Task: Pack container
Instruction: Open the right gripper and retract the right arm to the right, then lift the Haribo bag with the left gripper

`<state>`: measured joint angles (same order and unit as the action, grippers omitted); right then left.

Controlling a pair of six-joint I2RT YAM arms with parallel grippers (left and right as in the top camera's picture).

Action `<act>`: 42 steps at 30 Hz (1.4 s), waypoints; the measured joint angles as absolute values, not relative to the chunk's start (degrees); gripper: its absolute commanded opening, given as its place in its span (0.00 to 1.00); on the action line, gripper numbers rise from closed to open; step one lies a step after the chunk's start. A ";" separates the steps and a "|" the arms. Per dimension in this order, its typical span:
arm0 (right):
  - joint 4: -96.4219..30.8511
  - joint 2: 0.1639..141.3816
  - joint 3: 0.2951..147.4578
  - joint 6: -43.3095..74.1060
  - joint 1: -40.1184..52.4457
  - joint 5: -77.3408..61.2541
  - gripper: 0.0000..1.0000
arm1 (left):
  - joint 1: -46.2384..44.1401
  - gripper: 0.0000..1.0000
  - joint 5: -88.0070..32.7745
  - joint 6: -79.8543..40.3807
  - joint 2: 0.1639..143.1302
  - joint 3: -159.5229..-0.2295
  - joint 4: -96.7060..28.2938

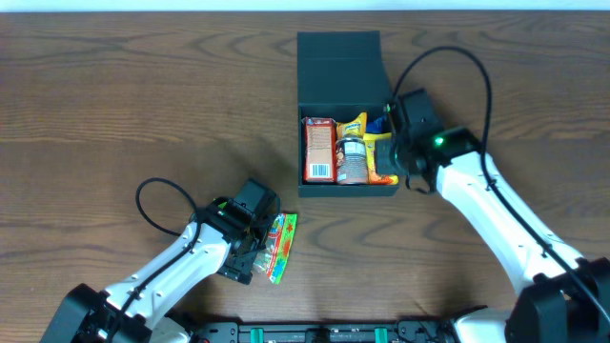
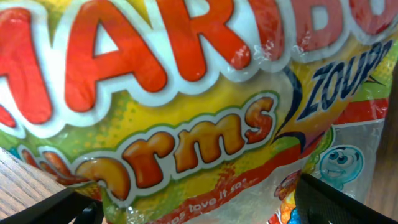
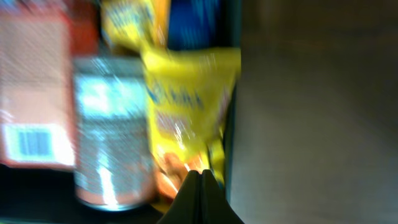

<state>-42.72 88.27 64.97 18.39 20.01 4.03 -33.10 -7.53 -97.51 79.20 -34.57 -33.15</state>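
Reaching in from the lower left of the overhead frame with the left arm, and holding the left gripper (image 1: 254, 246) above the wooden table (image 1: 114, 95) with jaws spread wide, grasping nothing. Finding just to the right of it, in the lower middle, a Haribo worms packet (image 1: 282, 246) lying flat on the table, bright in red, yellow and green. Seeing this same packet from very near in the left wrist view, filling almost all of it, with the two dark fingertips (image 2: 43, 208) showing only at the bottom corners, one on each side.

Seeing the container (image 1: 338, 67) standing in the upper middle of the overhead frame, well apart from the packet, dark teal-green, with its flap lid lying open toward the top edge. Holding inside, from left to right: a red and white carton (image 1: 318, 150) with a barcode, a can (image 1: 351, 159) lying beside it, a yellow snack bag (image 3: 186, 106), something blue at the far right corner.

Coming from the lower right with the right arm and moving the right gripper (image 3: 200, 186) above the right side of the container, fingers clenched together, tips above the lower edge of the yellow bag, just beside the container wall.
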 measured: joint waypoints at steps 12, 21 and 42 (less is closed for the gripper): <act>-35.16 99.90 66.57 18.37 19.99 5.65 0.01 | -33.10 0.95 -7.53 -97.51 79.20 -34.57 -33.15; -36.60 101.67 67.16 18.41 20.01 7.68 0.01 | -33.10 0.95 -7.53 -97.51 79.20 -34.59 -33.15; -51.90 78.74 71.40 19.55 -7.35 5.98 0.99 | -33.10 0.95 -6.83 -97.73 79.20 -34.52 -29.54</act>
